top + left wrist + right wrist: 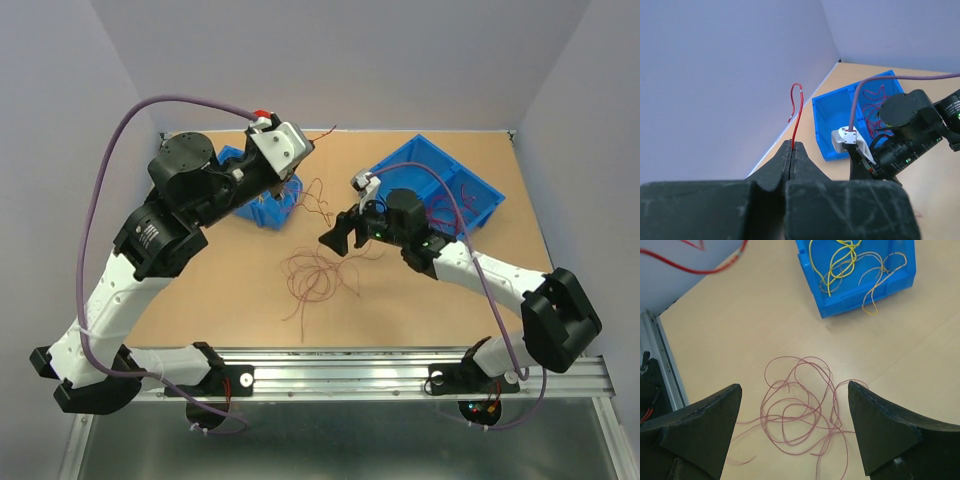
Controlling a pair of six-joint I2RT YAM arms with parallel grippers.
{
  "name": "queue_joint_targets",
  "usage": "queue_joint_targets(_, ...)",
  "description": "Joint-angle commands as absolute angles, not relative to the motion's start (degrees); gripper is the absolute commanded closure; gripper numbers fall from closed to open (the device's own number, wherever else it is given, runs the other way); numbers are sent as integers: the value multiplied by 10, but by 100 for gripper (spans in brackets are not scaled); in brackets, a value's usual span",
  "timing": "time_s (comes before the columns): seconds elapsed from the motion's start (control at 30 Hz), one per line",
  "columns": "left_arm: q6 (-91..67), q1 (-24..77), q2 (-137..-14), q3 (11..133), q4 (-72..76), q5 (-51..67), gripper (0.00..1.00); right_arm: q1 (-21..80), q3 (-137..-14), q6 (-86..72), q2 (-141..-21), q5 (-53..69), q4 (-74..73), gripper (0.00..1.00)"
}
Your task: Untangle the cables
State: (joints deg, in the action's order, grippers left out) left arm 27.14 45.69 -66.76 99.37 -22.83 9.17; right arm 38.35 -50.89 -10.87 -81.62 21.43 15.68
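Desk (190,300): a brown top, and the loose things lie on it in front of the two arms.

Dark red cables (800,412): a curly bunch lying flat on the desk near the front, with the loops all mixed up. I think this is the bunch left to pull apart.

Right pincer (794,386): it hangs right over that bunch. It is spread wide, holds nothing and touches nothing. It looks ready to drop down and pick one loop.

Loose cable (315,200): a thin one hangs over the edge of the left blue bin.

Left blue bin (850,300): yellow and orange cables (845,260) lie inside. I guess freed ones go in here by colour.

Right blue bin (827,130): red curly cables (872,107) lie in it, behind the right arm.

Left pincer (792,145): it is up high at the back, close to the wall (715,75). It is pressed together and pinches one thin red cable (797,107). The cable sticks up from the tips and bends over like a hook. I think it is held high so the cable hangs free of the others.
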Motion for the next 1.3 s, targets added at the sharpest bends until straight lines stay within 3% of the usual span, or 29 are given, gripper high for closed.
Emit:
queue_joint_targets(0.0,251,460,-663,984,-203,90,100,382,-489,-93,-772,233,224,8)
queue_joint_targets(0.7,235,460,-664,959,-174,106,100,402,-381,-60,-656,301,371,3)
queue_joint_targets(1.27,214,460,-703,980,-208,140,100,439,-367,-41,-612,232,380,5)
